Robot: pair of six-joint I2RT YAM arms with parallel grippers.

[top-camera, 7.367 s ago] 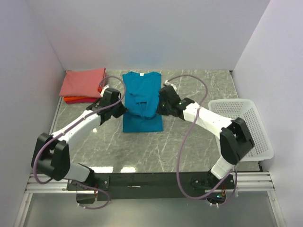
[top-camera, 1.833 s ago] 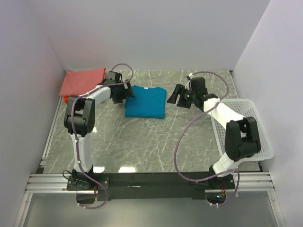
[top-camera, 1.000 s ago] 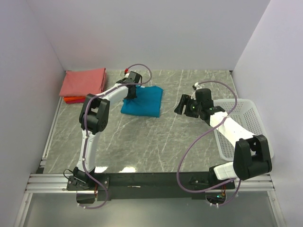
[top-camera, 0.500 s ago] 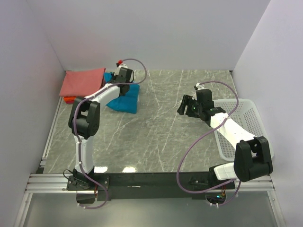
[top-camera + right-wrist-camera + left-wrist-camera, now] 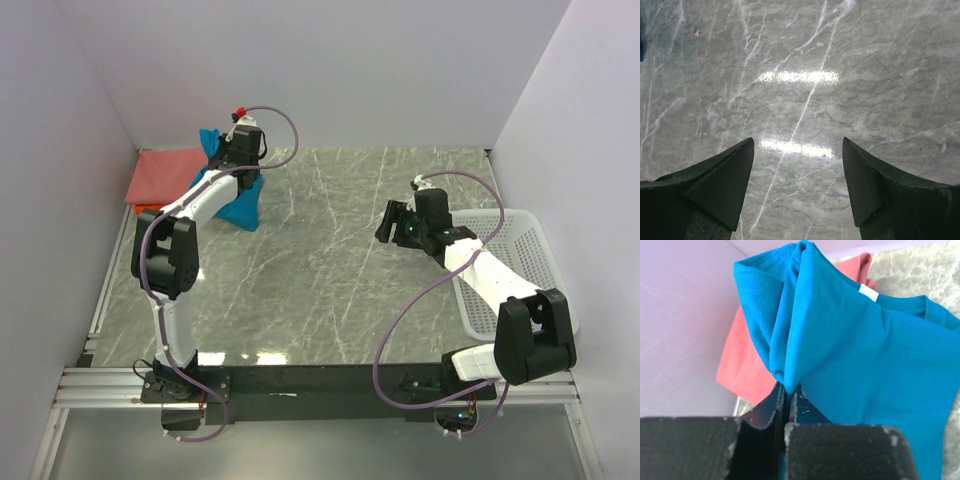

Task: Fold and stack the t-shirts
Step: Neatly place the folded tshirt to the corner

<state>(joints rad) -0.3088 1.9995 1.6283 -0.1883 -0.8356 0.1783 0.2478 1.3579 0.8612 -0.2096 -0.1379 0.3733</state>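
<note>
The folded teal-blue t-shirt point(image 5: 240, 205) hangs lifted at the back left, its lower edge near the table. My left gripper point(image 5: 224, 150) is shut on a bunched fold of it, right beside the folded salmon-pink t-shirt point(image 5: 165, 172), which lies on the orange-red t-shirt point(image 5: 146, 209). In the left wrist view the teal t-shirt point(image 5: 865, 350) is pinched in the left gripper point(image 5: 787, 390), its white neck label point(image 5: 867, 291) showing, with the salmon-pink t-shirt point(image 5: 747, 367) behind. My right gripper point(image 5: 389, 222) stands open and empty over bare marble; the wrist view shows the right gripper point(image 5: 797, 145) with nothing between its fingers.
A white mesh basket point(image 5: 530, 262) stands at the right edge, beside the right arm. White walls close in the back and both sides. The marble tabletop point(image 5: 320, 270) lies between the arms.
My left gripper has carried the teal t-shirt left and back, from the table's middle up beside the salmon-pink stack, lifting it. The right arm has opened its gripper and moved back toward the basket.
</note>
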